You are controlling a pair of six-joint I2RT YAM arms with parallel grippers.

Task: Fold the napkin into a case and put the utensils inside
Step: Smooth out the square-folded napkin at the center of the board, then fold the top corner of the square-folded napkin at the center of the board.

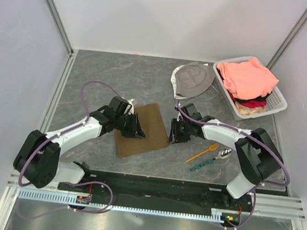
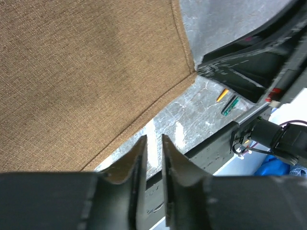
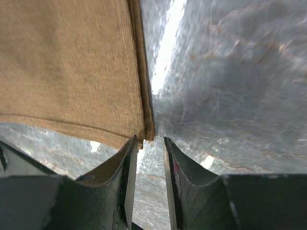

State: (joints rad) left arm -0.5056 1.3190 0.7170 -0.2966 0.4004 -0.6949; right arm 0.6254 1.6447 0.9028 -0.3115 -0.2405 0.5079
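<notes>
The brown napkin [image 1: 146, 126] lies folded as a flat rectangle in the middle of the table. My left gripper [image 1: 136, 129] hovers over its left half, and in the left wrist view my left gripper [image 2: 152, 143] is open by a narrow gap with nothing in it, above the napkin [image 2: 86, 72] by its near edge. My right gripper [image 1: 175, 132] is at the cloth's right edge, and in the right wrist view my right gripper [image 3: 148, 143] is open and empty, with the napkin [image 3: 72, 67] corner just ahead of its tips. The orange fork [image 1: 203, 152] and the green utensil [image 1: 204, 164] lie to the right.
A grey bucket hat [image 1: 194, 79] lies at the back. Beside it stands a white basket [image 1: 278, 101] heaped with salmon-pink clothes [image 1: 249, 76]. White walls close in the table on three sides. A black rail [image 1: 156, 188] runs along the near edge.
</notes>
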